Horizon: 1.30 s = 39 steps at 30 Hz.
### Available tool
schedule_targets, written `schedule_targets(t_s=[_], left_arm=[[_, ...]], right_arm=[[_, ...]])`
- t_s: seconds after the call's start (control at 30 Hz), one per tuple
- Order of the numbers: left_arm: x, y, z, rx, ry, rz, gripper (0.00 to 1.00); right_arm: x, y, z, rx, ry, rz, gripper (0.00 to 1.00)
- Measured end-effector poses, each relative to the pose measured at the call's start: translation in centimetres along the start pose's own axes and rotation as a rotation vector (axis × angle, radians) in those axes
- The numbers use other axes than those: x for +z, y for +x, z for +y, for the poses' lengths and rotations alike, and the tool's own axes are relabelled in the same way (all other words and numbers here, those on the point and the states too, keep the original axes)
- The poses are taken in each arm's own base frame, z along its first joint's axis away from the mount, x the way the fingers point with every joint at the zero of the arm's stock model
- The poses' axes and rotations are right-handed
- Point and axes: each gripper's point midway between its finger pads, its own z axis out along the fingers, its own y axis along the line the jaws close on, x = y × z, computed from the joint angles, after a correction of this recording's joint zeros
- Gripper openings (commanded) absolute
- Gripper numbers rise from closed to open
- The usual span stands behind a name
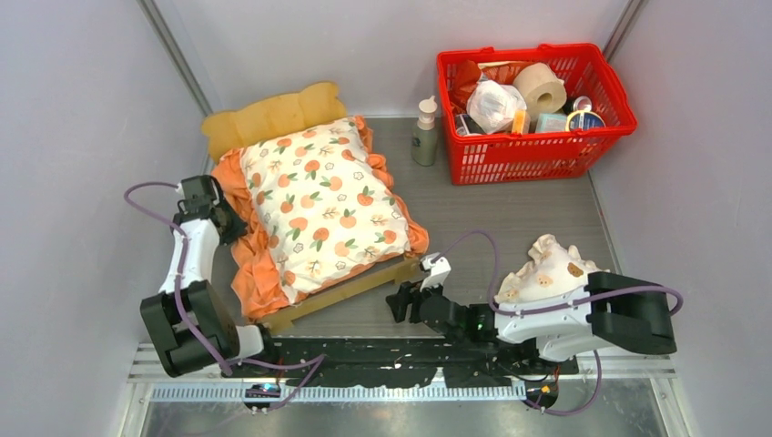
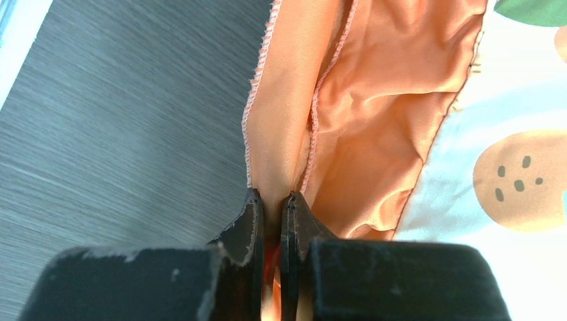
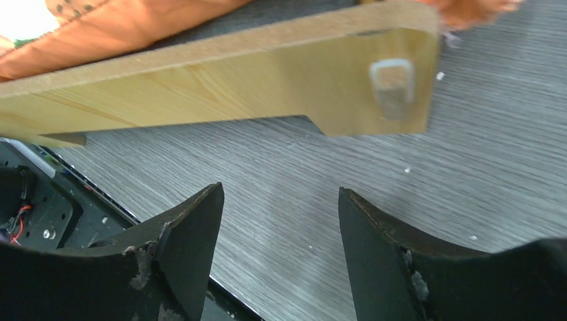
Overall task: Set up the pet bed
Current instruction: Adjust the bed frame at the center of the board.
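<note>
On the table [image 1: 492,214], the pet bed [image 1: 273,116] lies at the left rear, headboard to the back, with the cushion [image 1: 323,205] on it; a bottle [image 1: 424,137] stands just left of the basket [image 1: 528,162] at the right rear; the pillow [image 1: 544,273] lies at the right front; the left gripper [image 2: 271,199] sits at the cushion's left edge, the right gripper [image 3: 281,195] just before the bed's near end
</note>
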Motion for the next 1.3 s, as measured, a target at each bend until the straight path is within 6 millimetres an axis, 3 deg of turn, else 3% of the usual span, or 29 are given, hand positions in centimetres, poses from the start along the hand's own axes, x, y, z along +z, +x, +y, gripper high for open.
schedule_targets(t_s=[0.13,0.3,0.5,0.6,0.73,1.07,1.3], left_arm=[[-0.7,1.0,0.3,-0.031,0.007,-0.032,0.00],[-1.0,0.8,0.5,-0.082,0.013,-0.125,0.00],[-1.6,0.2,1.9,-0.130,-0.045,-0.200,0.00],[-2.2,0.9,2.2,-0.158,-0.056,-0.185,0.00],[-2.2,2.1,1.9,-0.200,-0.040,-0.147,0.00],[-1.9,2.3,-0.1,-0.280,0.080,-0.166,0.00],[-1.9,2.5,-1.4,-0.299,0.135,-0.163,0.20]], right_arm=[[1.3,-0.9,0.4,0.006,0.005,-0.019,0.67],[3.7,-2.8,-0.9,-0.002,0.047,-0.055,0.67],[6.3,-3.9,-0.9,-0.076,0.069,-0.051,0.67],[7.6,-4.3,-1.2,-0.093,0.090,-0.050,0.68],[8.8,-5.1,-2.1,-0.100,0.127,-0.058,0.68],[10.6,-8.0,-5.1,-0.151,0.186,-0.051,0.70],[12.4,-10.2,-6.5,-0.217,0.205,-0.023,0.71]])
